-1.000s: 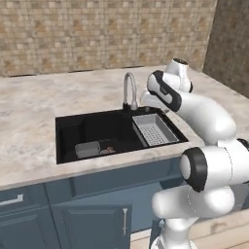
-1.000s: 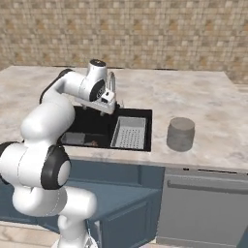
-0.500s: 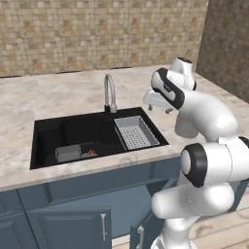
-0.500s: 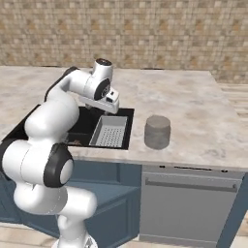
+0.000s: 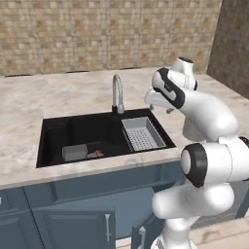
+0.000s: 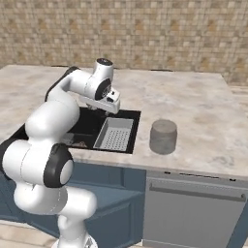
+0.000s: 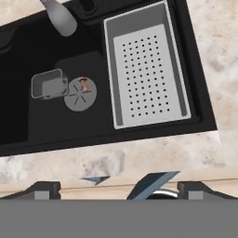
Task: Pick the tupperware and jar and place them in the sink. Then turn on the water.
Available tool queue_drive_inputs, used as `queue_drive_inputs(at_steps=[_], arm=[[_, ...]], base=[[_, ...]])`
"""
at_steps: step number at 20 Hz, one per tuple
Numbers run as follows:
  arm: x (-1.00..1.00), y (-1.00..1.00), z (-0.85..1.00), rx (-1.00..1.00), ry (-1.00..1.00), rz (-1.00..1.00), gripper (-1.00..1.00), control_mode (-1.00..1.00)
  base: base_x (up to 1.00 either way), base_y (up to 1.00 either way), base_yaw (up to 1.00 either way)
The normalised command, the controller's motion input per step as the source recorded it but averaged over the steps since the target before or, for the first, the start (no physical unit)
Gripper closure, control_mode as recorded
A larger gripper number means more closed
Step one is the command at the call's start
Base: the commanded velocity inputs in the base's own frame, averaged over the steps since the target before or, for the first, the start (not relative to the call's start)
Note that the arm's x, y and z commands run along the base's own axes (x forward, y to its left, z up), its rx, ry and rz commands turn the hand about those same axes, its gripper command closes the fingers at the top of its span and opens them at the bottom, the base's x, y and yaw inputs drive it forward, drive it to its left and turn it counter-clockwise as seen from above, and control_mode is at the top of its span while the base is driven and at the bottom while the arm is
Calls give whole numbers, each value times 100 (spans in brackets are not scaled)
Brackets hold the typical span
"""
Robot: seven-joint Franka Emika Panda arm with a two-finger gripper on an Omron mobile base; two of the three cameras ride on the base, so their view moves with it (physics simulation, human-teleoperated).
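Gripper (image 6: 112,102) hangs open and empty over the counter edge in front of the sink (image 5: 53,127); nothing between the fingertips (image 7: 46,188) in the hand view.

Change over the last second is mostly camera shift, so the base has driven; scene slid left, then back right in the left base view; the arm itself hardly moved.

Tupperware (image 5: 75,152) already lies on the sink floor, left part, just beside the drain (image 7: 80,93); first item done, likely. Strainer tray (image 5: 143,133) sits in the right part of the sink, tap (image 5: 117,93) behind it - no stream from it.

Jar (image 6: 163,137) stands upright on the counter (image 6: 203,116), right of the sink, apart from the gripper; that looks like the next target - pick not yet begun, water step last.
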Motion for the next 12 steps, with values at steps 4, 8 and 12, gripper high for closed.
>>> queue_drive_inputs(at_steps=[4,8,12], arm=[[0,0,0,0,0,0,-100,100],[0,0,0,0,0,0,-100,100],[0,0,0,0,0,0,-100,100]], base=[[45,-36,18],[65,-49,13],[45,-70,7]])
